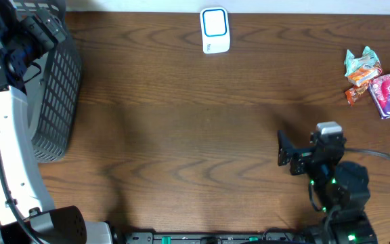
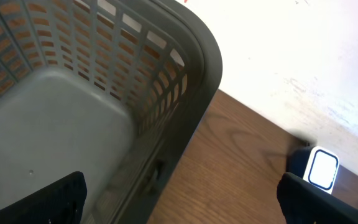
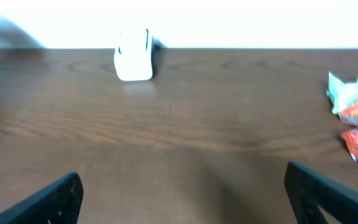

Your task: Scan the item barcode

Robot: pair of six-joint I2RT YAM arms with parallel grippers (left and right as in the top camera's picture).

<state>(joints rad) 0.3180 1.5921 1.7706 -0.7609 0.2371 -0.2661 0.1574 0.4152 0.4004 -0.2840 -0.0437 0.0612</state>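
Left gripper (image 2: 179, 208), jaws wide and empty, is posed over the basket (image 2: 205, 53); right gripper (image 3: 182, 202), also wide and empty, faces the far edge, snack packets (image 3: 356, 112) well apart front-right, scanner (image 3: 133, 55) well apart front-left.

White scanner (image 1: 214, 30) at far table (image 1: 181, 135) edge, grey basket (image 1: 56, 102) left, snack packets (image 1: 379, 85) far right
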